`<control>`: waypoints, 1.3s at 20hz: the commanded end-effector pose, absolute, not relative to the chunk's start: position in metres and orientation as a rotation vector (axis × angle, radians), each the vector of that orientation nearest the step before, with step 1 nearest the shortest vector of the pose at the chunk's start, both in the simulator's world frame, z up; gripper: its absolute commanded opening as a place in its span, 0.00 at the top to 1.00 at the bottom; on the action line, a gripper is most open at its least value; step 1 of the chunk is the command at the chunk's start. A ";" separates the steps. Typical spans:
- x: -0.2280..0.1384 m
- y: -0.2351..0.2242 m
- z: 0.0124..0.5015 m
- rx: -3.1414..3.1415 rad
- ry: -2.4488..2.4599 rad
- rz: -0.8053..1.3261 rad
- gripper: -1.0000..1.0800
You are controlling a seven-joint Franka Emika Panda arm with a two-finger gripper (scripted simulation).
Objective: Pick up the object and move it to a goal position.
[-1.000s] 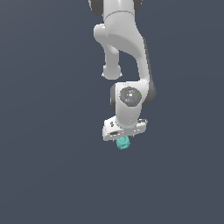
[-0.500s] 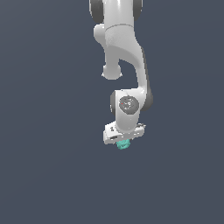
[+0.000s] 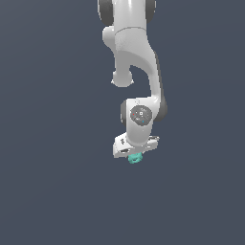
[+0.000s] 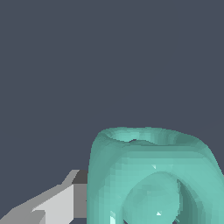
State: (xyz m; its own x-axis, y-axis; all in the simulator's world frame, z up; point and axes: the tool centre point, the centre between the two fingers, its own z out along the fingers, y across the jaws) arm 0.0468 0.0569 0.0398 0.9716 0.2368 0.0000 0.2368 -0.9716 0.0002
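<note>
The object [image 3: 135, 158] is a small teal-green lump with rounded edges, far smaller than the hand above it. It sits right under my gripper [image 3: 135, 156], held between the fingers still resting on the plain dark ground. In the wrist view the object [image 4: 151, 177] fills the near part of the picture, with a ring-like hollow on its face. One grey-white finger [image 4: 61, 203] lies against its side; the other finger is hidden behind the object. The white arm [image 3: 136, 62] comes down from above.
A flat dark grey-blue surface [image 3: 48, 143] fills both views with no other objects, edges or markers showing.
The arm has moved slightly downward with the object now in the gripper. The gripper has only just closed on the object.
</note>
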 end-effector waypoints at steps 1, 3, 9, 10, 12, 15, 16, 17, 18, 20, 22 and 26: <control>0.047 0.057 0.040 3.119 0.375 0.000 1.00; 0.047 0.057 0.040 3.119 0.375 0.000 1.00; 0.051 0.066 0.054 3.119 0.375 0.000 1.00; 0.052 0.068 0.058 3.119 0.375 0.000 1.00; 0.055 0.075 0.068 3.119 0.375 0.000 1.00; 0.061 0.086 0.087 3.119 0.375 0.000 1.00; 0.063 0.090 0.095 3.119 0.375 0.000 1.00; 0.066 0.095 0.102 3.119 0.375 0.000 1.00; 0.068 0.100 0.110 3.119 0.375 0.000 1.00; 0.073 0.109 0.126 3.119 0.375 0.000 1.00; 0.078 0.119 0.142 3.119 0.375 0.000 1.00; 0.089 0.139 0.175 3.119 0.375 0.000 1.00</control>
